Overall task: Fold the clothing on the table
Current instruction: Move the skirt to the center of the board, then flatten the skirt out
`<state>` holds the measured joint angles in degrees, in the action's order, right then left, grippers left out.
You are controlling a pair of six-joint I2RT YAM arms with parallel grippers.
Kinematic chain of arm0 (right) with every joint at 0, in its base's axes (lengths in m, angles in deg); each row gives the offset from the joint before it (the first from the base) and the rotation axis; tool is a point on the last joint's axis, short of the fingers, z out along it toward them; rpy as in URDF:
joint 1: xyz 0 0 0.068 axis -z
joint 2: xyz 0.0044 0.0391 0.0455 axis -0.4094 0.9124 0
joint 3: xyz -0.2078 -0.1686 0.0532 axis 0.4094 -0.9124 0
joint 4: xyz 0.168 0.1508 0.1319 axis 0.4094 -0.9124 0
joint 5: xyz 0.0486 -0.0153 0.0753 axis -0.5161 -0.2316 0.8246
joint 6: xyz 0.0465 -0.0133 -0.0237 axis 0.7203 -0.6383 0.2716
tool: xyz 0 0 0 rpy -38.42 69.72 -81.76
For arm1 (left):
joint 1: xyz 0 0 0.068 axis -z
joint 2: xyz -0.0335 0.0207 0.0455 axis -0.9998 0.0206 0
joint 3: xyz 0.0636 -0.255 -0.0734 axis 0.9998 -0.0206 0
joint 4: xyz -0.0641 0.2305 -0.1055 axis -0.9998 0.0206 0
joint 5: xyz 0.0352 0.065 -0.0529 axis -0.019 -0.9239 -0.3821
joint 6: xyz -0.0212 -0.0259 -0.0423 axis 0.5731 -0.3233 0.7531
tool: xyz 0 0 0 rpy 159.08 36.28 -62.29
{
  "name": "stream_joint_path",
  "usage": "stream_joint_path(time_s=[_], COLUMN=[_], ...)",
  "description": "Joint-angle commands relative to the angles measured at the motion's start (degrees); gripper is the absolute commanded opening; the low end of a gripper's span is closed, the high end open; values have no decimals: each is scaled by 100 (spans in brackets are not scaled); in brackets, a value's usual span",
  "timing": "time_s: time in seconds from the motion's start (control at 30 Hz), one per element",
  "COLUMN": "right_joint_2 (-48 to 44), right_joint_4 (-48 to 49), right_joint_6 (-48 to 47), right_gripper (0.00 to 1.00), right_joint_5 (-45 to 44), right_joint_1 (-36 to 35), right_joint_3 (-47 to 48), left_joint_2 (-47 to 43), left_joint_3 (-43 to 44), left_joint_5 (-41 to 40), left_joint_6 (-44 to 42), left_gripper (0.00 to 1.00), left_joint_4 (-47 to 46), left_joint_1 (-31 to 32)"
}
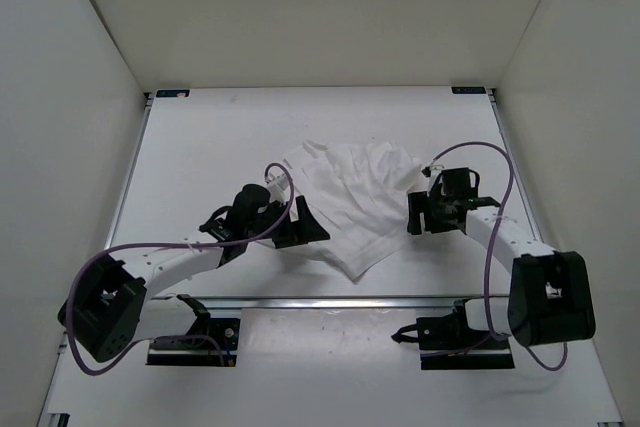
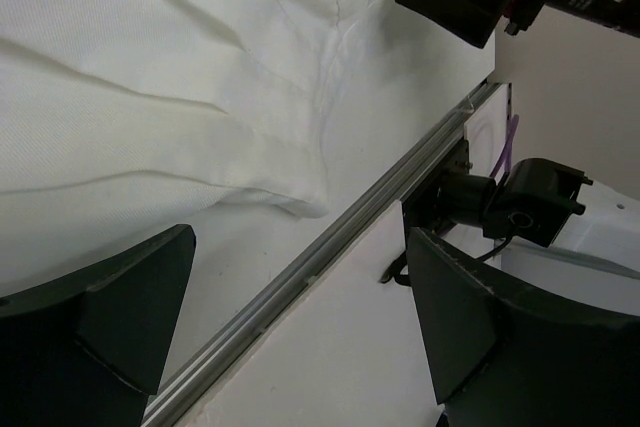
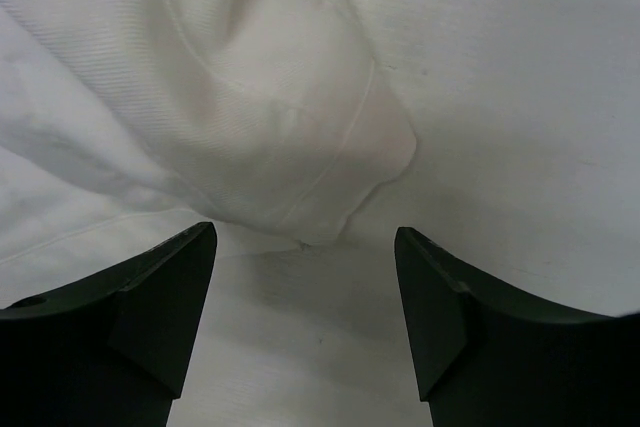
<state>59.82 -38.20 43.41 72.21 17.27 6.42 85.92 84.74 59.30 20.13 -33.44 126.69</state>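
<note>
Two-arm rig seen from above and from both wrists. The left gripper (image 1: 306,224) stands with its jaws wide apart and holds nothing. It sits at the left edge of the clothing (image 1: 350,202), and its fingers do not touch the fabric. In the left wrist view, the near hem of the clothing (image 2: 150,97) lies just ahead of the gripper's two dark fingers (image 2: 100,337).

The right gripper (image 1: 414,213) is at the garment's right edge, jaws apart. In the right wrist view a rounded, folded corner of the clothing (image 3: 260,107) lies ahead of the gap between the fingertips (image 3: 205,237), unclamped.

The clothing is thin, white and creased into fan-like pleats. It lies bunched at mid-table (image 1: 220,137), its lower point near the metal rail (image 1: 330,300).

Count: one garment, two arms, two grippers with two fingers each, and two purple cables (image 1: 497,162).
</note>
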Motion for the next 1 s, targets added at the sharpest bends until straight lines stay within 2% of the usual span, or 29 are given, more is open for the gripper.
stream_joint_path(time_s=[0.0,0.1,0.27,0.33,0.5,0.53,0.63,0.73,0.9,0.97], right_joint_2=[387,712,995,1204,1547,1670,1951,2312,2717,2796], right_joint_4=[227,393,718,693,561,483,342,123,-63,68], right_joint_6=[-164,-287,-524,-647,-656,-621,-489,-350,29,572], right_gripper=[68,62,59,54,30,21,4,0,0,0], right_joint_5=[-220,-114,-70,-9,149,289,492,422,624,781], right_joint_1=[240,347,92,39,153,206,67,-346,-1172,-1506], right_joint_3=[391,505,681,830,1147,1286,1472,1814,2325,2483], left_joint_2=[-96,0,115,97,88,62,62,88,150,54], left_joint_3=[100,241,321,320,294,320,303,355,540,566], left_joint_5=[231,380,652,688,767,776,776,750,575,452], left_joint_6=[-87,-140,-254,-307,-369,-360,-334,-386,-527,-544], left_gripper=[97,97,97,96,97,98,98,99,99,99], left_joint_4=[-70,-52,27,53,194,177,168,247,677,844], left_joint_1=[-34,-43,-51,-113,-174,-192,-236,-236,-280,-289])
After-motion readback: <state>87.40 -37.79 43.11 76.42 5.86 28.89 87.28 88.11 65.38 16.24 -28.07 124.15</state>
